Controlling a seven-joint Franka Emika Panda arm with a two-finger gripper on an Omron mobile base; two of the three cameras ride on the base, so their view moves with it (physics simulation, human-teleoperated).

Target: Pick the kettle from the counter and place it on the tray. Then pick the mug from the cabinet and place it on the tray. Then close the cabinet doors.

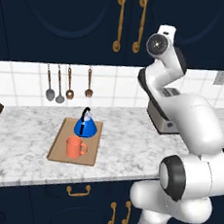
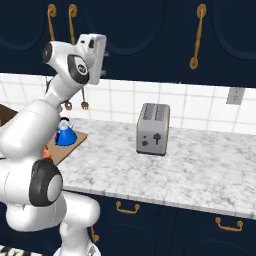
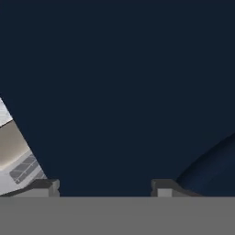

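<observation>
Now I see the kettle (image 1: pixel 85 126) and mug (image 1: pixel 74 147) on the tray (image 1: pixel 56 148), cabinet doors (image 1: pixel 70 16) closed, jaws open, gripping nothing.

2 base cameras look forward and down from behind the arm, sharing the surface (image 1: pixel 124 149) and toaster (image 2: pixel 152 129); the hand camera faces a cabinet door (image 3: pixel 119 87) close up.
</observation>
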